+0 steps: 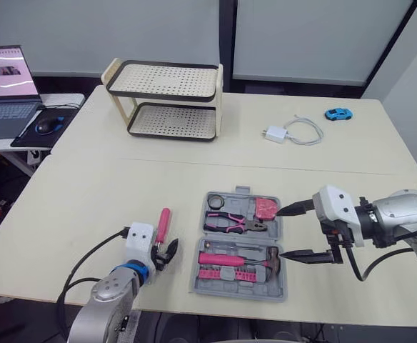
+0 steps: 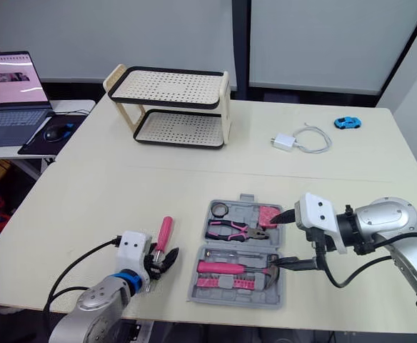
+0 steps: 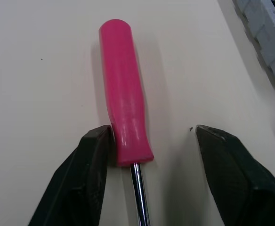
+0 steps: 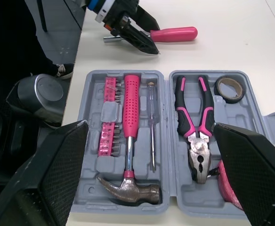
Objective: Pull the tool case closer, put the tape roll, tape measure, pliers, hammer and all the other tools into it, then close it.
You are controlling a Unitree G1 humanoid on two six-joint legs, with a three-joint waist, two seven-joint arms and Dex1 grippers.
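the tool case (image 1: 238, 246) lies open near the front edge of the table (image 1: 123, 207). the hammer (image 4: 128, 155), pliers (image 4: 194, 127), tape roll (image 4: 230, 89) and tape measure (image 1: 267, 208) are already in it. the pink screwdriver (image 3: 123, 103) is left out, on the table just beside the case. the left gripper (image 3: 154, 136) is open around its handle and touches it on one side. the right gripper (image 1: 280, 234) hangs wide open at the right edge of the case. i judge that packing is almost done; closing is not yet done.

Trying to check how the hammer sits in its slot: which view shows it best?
The right wrist view: the hammer lies whole and large, pink handle to steel head, in the tool case. Both eye views show it small, in the case's near half. The left wrist view looks at the pink-handled screwdriver instead.
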